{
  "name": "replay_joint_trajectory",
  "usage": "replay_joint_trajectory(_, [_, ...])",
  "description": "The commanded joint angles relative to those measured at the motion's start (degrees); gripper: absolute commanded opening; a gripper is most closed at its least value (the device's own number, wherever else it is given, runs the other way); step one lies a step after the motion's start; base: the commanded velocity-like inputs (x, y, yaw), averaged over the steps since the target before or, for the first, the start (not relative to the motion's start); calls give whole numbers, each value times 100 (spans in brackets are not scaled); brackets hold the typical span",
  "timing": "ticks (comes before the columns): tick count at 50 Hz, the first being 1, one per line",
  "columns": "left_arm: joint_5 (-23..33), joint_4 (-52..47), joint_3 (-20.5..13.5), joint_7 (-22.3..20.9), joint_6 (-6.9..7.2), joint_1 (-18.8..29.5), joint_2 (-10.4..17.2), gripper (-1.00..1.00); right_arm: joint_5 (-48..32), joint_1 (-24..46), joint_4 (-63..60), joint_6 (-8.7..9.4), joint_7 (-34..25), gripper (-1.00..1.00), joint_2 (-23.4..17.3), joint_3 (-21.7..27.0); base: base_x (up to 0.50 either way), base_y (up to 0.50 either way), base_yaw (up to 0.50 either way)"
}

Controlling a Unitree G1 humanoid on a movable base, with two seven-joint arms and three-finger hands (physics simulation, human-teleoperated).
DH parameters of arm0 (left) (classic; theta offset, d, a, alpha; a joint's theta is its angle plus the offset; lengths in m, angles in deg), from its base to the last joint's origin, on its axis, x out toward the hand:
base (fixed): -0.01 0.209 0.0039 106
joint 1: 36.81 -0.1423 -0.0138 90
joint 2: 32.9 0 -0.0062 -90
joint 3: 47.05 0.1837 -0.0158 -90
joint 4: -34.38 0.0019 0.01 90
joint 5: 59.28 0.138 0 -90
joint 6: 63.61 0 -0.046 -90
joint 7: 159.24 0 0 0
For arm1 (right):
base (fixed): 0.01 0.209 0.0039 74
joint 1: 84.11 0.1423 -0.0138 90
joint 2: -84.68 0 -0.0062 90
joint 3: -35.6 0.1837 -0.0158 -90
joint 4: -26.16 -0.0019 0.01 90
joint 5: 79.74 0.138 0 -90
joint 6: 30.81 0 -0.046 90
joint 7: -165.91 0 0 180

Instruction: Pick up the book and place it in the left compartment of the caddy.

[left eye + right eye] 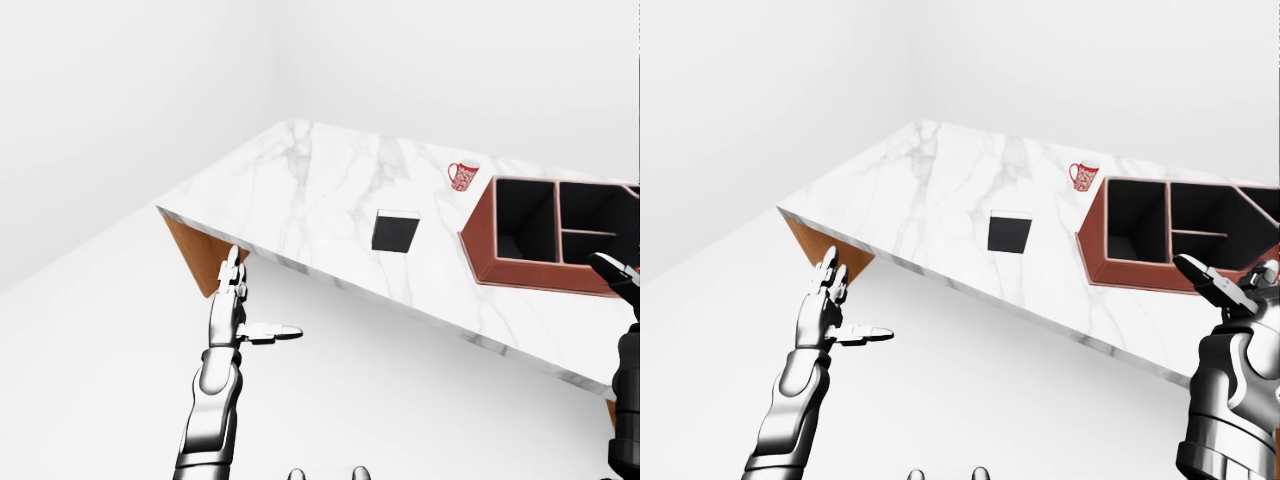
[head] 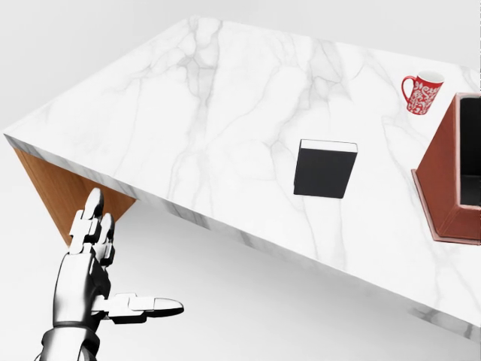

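Near the table's point(image 2: 188, 113) near edge we log the book point(image 2: 325, 169), well apart from both hands' point(image 2: 94, 267) point(image 1: 1230, 290) spread fingers.

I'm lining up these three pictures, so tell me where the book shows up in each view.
Left-eye view: book stands upright on the table, a little right of centre, left of the caddy.
Head view: book right of centre, the caddy cut off at the right edge.
Right-eye view: book near centre.
Shared landmark: the red mug, above and right of the book in every view.
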Motion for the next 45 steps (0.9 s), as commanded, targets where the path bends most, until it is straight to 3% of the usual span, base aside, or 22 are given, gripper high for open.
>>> replay_joint_trajectory(1, [-2,21,1,-1,-19,10,2,100,-12,9,8,-18,-6,100,2,-4,12,-21,0])
replay_joint_trajectory(8, [-23,15,-6,-14,-7,17,2,100,-20,15,20,-25,-18,100,6,-9,12,-21,0])
replay_joint_trajectory(9, [-3,-82,17,4,70,-6,-10,100,-11,-1,-19,0,-2,100,1,-2,12,-21,0])
replay_joint_trajectory(11, [1,-44,17,-6,23,-6,-5,100,1,-24,-92,63,25,100,-4,15,11,-21,0])
replay_joint_trajectory(13, [-4,-146,36,-17,66,-49,-17,100,-30,7,-2,-10,-14,100,11,0,12,-21,0])
replay_joint_trajectory(18, [-3,-43,16,-29,2,-13,-1,100,-39,52,125,-98,-44,100,9,-44,11,-21,0])
replay_joint_trajectory(28, [-31,-71,20,-55,5,-31,-7,100,-11,-8,-9,-7,-4,100,2,-23,12,-21,0])
replay_joint_trajectory(45, [-22,-194,41,-36,63,-82,-27,100,-29,25,85,-55,-20,100,1,-27,11,-21,0])
